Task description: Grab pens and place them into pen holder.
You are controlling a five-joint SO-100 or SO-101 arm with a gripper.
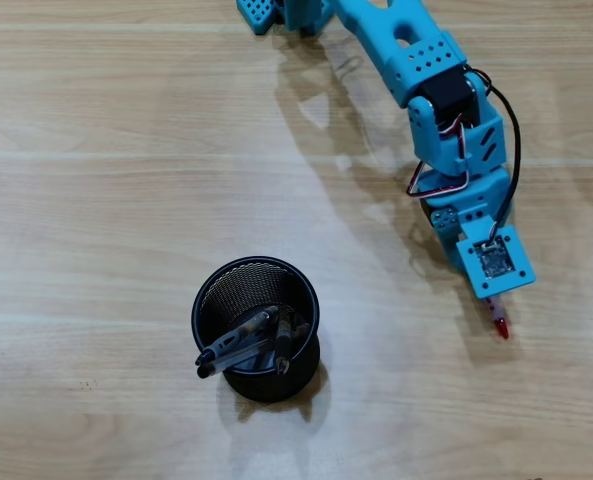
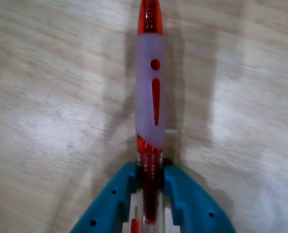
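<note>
Red pen (image 2: 150, 97) clamped between the claw (image 2: 150, 187) fingers, barrel running straight out ahead of the claw along its axis, over the tabletop (image 1: 96, 150). Pen holder (image 1: 208, 290) (three pens inside) sits well apart — leftward of the claw in the overhead view.

The blue arm reaches down-right in the overhead view, gripper (image 2: 151, 182) clamped tight.

Pale wood-grain table (image 1: 96, 200), soft glare, perhaps overhead light.

red pen (image 2: 150, 97), black mesh pen holder (image 1: 257, 291), blue hand (image 2: 151, 182)
</note>
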